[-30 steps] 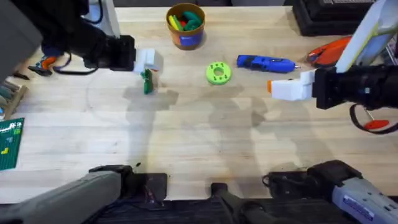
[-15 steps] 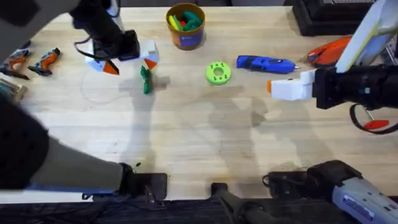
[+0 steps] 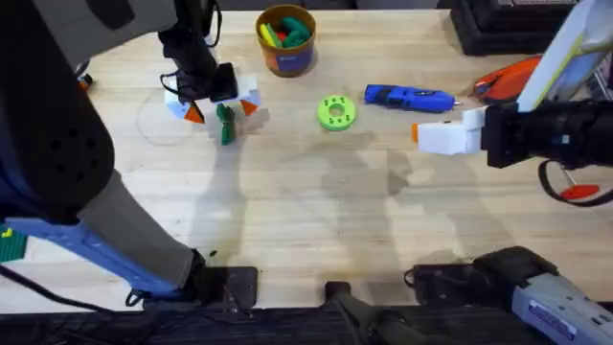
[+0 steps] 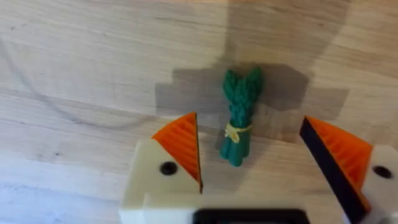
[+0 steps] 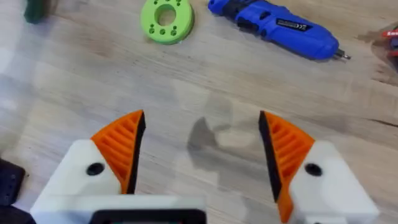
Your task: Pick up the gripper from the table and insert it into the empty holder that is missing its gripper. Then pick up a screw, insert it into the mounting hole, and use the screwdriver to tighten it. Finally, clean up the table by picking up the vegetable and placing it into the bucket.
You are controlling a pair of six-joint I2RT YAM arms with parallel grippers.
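Note:
The vegetable [image 3: 226,126], small and dark green with a yellow tie, lies on the table left of centre. My left gripper [image 3: 222,110] hangs over it, open. In the left wrist view the vegetable [image 4: 239,118] lies between the orange pads [image 4: 181,146] of the left gripper [image 4: 252,155], stem end toward the palm and untouched. The yellow-orange bucket [image 3: 285,40] stands at the back. The blue screwdriver [image 3: 407,98] [image 5: 273,25] lies right of centre. My right gripper [image 3: 419,133] [image 5: 199,149] hovers open over bare wood. The loose gripper, holder and screw are out of view.
A lime green disc [image 3: 335,112] [image 5: 166,20] lies between the vegetable and the screwdriver. The bucket holds colourful toy pieces. A red-handled tool [image 3: 503,79] and a black box [image 3: 498,24] sit at the back right. The left arm [image 3: 57,163] looms large over the left side.
The left arm has swung round, turning its gripper close by the vegetable, and its open fingers now straddle it. The right arm has not moved.

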